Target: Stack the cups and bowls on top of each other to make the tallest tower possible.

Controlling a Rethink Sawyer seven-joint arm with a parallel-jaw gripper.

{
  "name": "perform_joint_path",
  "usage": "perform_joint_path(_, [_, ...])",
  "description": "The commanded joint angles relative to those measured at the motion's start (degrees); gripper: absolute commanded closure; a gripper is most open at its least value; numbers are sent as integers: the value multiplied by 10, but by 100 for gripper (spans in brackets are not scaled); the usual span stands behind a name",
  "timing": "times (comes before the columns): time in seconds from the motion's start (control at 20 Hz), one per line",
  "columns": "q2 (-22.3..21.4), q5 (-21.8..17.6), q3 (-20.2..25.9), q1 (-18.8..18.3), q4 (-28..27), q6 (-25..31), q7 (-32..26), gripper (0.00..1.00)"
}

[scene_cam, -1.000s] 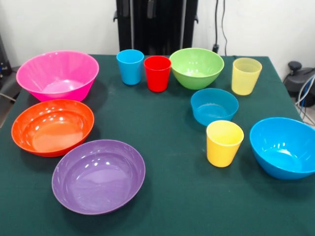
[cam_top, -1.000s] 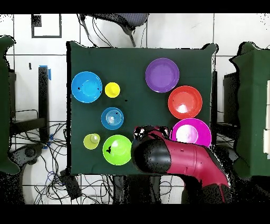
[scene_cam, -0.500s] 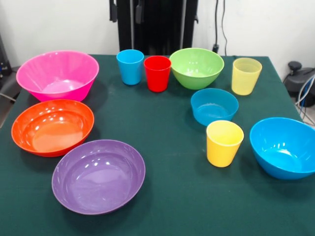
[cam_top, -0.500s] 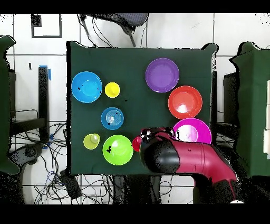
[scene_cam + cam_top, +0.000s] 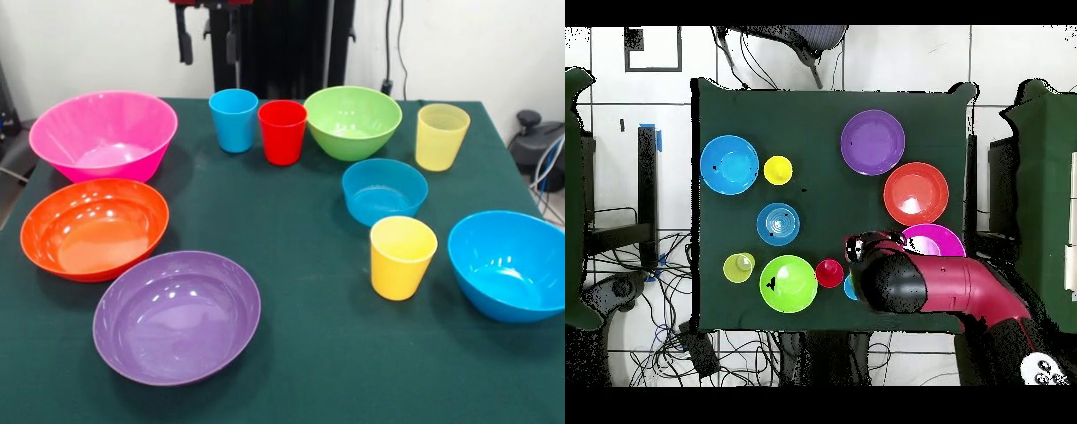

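- A dark green table [image 5: 300,353] is set before a white wall, with cables hanging at the right; in the overhead view a tiled floor and loose wires are seen round it.
- The gripper [image 5: 208,35] is seen at the top edge of the front view, above the far side of the table; its two dark fingers [image 5: 184,40] are held apart and nothing is carried between them.
- From above, the arm [image 5: 950,288] is seen reaching over the robot's side of the table, partly covering the pink bowl [image 5: 103,134] and the blue cup [image 5: 233,119].
- Just beside the blue cup stands the red cup [image 5: 282,131], then the green bowl [image 5: 352,121] and the pale yellow cup [image 5: 441,135].
- Further out lie the small blue bowl [image 5: 384,190], the yellow cup [image 5: 403,256], the medium blue bowl [image 5: 509,263], the orange bowl [image 5: 94,227] and the purple bowl [image 5: 177,314].
- No tower is built yet: every piece stands apart, mouth upward, and every one is empty.
- The pink bowl is judged the likely first target, since it lies near the gripper.
- A slip could be caused by its glossy, flaring wall if it is gripped at the rim.
- The blue and red cups could be knocked over by a descent made too close to them, as they stand nearly touching.
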Motion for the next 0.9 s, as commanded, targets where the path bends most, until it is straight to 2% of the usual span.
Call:
perform_joint_path(0.05, [68, -74, 47, 1, -56, 59, -121, 0])
perform_joint_path(0.25, [94, -94, 56, -12, -91, 62, -130, 0])
perform_joint_path(0.55, [119, -98, 98, -68, -110, 75, -171, 0])
perform_joint_path(0.7, [117, -125, 96, -65, -110, 72, -160, 0])
perform_joint_path(0.9, [114, -129, 107, -68, -113, 79, -149, 0])
